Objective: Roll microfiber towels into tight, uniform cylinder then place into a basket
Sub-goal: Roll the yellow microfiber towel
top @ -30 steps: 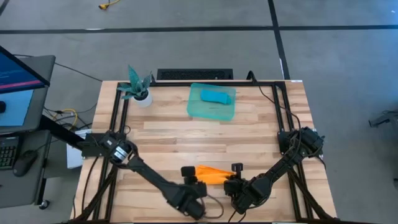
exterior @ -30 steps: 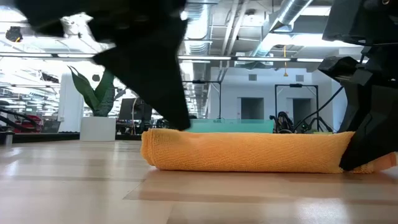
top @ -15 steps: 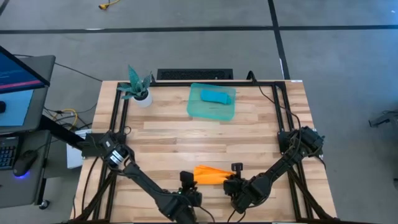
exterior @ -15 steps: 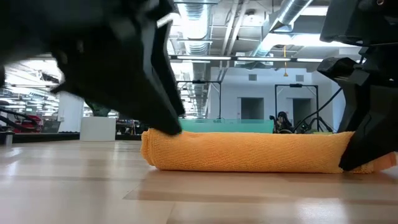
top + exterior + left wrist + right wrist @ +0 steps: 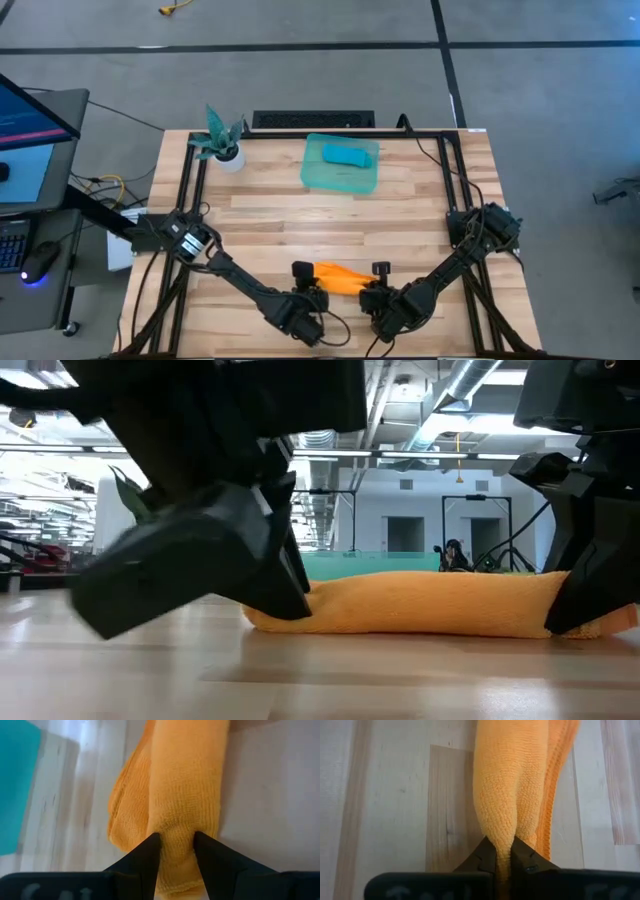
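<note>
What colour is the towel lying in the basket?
Turquoise-blue. The towel lies rolled in the basket; the high view shows it best.

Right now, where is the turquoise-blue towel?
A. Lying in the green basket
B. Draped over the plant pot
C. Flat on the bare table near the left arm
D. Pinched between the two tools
A: in the high view the turquoise-blue towel lies inside the green basket at the table's far side, while only the right tool grips the orange towel.
</note>
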Controlling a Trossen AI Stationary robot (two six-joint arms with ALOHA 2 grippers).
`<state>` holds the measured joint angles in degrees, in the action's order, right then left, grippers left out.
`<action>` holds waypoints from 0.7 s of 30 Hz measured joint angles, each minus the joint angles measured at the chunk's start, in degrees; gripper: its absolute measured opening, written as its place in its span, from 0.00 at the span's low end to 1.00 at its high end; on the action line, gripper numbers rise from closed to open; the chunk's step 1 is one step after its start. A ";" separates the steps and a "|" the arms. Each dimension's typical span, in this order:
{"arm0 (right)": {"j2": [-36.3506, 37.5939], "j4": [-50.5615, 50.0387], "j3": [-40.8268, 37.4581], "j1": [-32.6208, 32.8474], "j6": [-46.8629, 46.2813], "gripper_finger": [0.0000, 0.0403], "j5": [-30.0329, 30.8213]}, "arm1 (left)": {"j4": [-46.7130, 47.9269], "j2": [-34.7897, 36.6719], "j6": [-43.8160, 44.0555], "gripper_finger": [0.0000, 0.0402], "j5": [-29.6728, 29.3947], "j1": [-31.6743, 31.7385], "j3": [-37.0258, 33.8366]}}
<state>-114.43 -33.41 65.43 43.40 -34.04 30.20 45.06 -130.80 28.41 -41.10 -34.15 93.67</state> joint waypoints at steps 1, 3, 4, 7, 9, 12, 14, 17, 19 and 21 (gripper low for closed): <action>0.00 0.00 0.00 0.00 0.02 0.08 0.00 | 0.04 0.02 0.82 0.30 -0.04 0.27 -0.29; 0.00 0.00 0.00 0.00 0.02 0.08 -0.01 | 0.02 0.08 2.46 0.30 0.37 0.72 -1.02; 0.00 0.01 0.00 0.00 0.02 0.08 0.00 | 0.11 0.09 3.31 0.30 1.15 0.92 -1.09; 0.00 0.05 0.00 0.00 0.02 0.10 0.00 | 0.19 0.11 4.48 0.29 5.72 1.56 -1.09; 0.00 0.05 -0.02 0.00 0.02 0.09 -0.04 | 0.07 0.24 4.48 0.25 8.72 1.89 -1.05; 0.02 0.04 0.00 0.04 0.29 0.09 -0.18 | 0.17 0.21 3.01 0.15 10.24 2.08 -0.83; 0.00 -0.18 0.25 0.23 0.95 0.08 -0.70 | 1.15 0.05 0.82 0.07 10.95 2.17 -0.08; -0.04 -0.62 1.17 0.49 1.12 0.09 -1.54 | 3.59 -0.09 -2.53 0.02 14.03 2.87 1.70; -0.16 -0.38 2.05 0.68 1.48 0.09 -1.80 | 6.26 -0.16 -3.75 0.03 17.79 3.50 3.56; -0.24 -0.14 2.82 0.91 1.57 0.09 -2.42 | 8.14 -0.21 -4.50 0.03 22.61 3.84 5.75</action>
<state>-114.67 -33.55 68.25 44.31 -32.47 27.78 53.20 -131.01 23.90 -18.49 -30.31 99.41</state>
